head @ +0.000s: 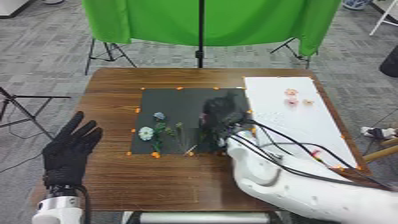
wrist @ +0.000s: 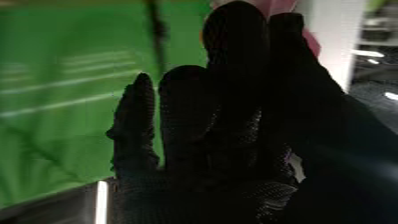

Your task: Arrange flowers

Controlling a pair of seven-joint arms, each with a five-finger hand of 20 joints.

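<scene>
With my right hand I am hovering above the right part of the dark mat, and in the right wrist view the thumb and the finger beside it are pinching a pink flower. Its petals are looking smooth and thin, and they are peeping out behind the tips and beside the thumb. The other fingers of this hand are standing long and straight, and the black knitted fabric is showing small ridges (a rather rough glove, I am thinking). My left hand is hovering to the left of the mat, well above the brown wood of the table, with fingers relaxed and spread, grasping nothing.

On the left of the mat a white-blue flower is showing a round, ruffled head, and a smaller blue flower is resting just beyond it. Green leaves and thin stems are lying beside them, slender like wires. Orange markers are dotting the edge of the mat. On the smooth white sheet at the right, two pink blossoms and one paler blossom are sitting close together, small and frilly.
</scene>
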